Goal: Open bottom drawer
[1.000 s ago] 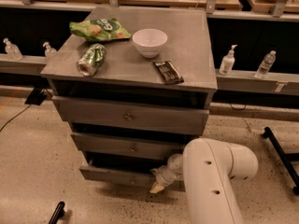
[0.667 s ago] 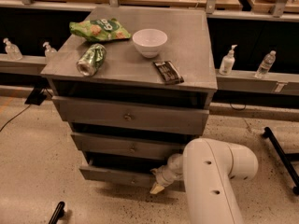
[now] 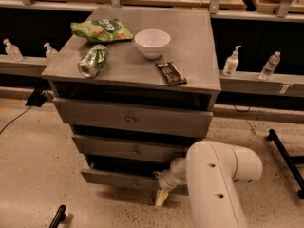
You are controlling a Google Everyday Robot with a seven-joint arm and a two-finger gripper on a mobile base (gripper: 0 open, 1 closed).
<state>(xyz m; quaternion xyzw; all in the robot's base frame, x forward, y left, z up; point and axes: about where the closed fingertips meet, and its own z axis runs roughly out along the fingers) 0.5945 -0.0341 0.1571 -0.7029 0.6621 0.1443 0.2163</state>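
The grey cabinet [image 3: 190, 37] has three drawers stacked in its front. The bottom drawer [image 3: 114, 177], the slimmest panel, juts out a little past the middle drawer [image 3: 128, 149], with a dark gap above it. Its small knob [image 3: 134, 184] is near the panel's centre. My gripper [image 3: 161, 196] is low at the right part of that drawer's front, right of the knob, pointing down toward the floor. The thick white arm [image 3: 213, 175] behind it hides the drawer's right end.
On the cabinet top lie a white bowl [image 3: 152, 42], a green chips bag [image 3: 100, 30], a green can [image 3: 92, 61] on its side and a dark snack bar [image 3: 171, 73]. Bottles [image 3: 231, 61] stand on the ledges behind. A black stand leg [image 3: 285, 156] crosses the floor at right.
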